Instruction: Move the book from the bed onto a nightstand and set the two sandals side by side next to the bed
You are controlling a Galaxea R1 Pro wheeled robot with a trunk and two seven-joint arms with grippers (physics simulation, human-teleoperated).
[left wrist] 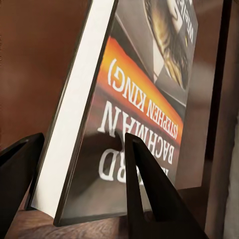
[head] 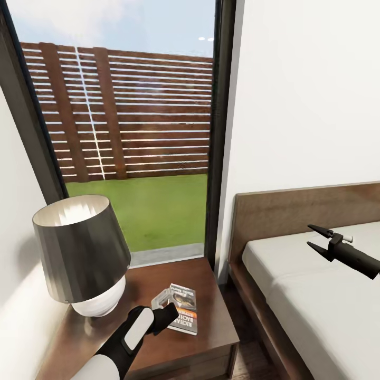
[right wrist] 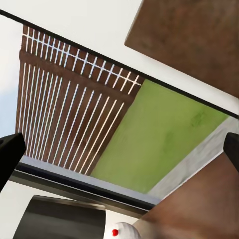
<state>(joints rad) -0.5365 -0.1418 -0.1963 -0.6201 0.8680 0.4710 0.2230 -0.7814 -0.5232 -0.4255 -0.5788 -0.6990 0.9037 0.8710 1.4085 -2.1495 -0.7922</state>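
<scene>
Dark brown glossy wood is forming the top of the nightstand (head: 211, 338), which is standing between the tall black-framed window (head: 214, 132) and the bed (head: 295, 285). On this worktop the book (head: 183, 307) is lying near the front right part, its orange band facing the front edge. From the head view the left hand (head: 164, 312) is reaching over the worktop and meeting the book's near left corner. In the left wrist view the book (left wrist: 129, 109) is sitting between the two dark fingers (left wrist: 144, 189), one on the cover side and one on the white page-edge side; the cover finger looks to be against the book, but whether both are pressing it I cannot tell, so the grip is unclear. The book's lower edge is resting on the wood there, and the cover is appearing tilted in that close view.

A lamp (head: 84, 253) with a dark grey shade and a white rounded base is occupying the left part of the worktop, well apart from the book.

The right hand (head: 316, 238) is hovering above the pale mattress near the headboard (head: 295, 211), its fingers spread and holding nothing. Through the window a wooden slat fence (head: 132, 111) and green grass (head: 153, 206) are showing.
</scene>
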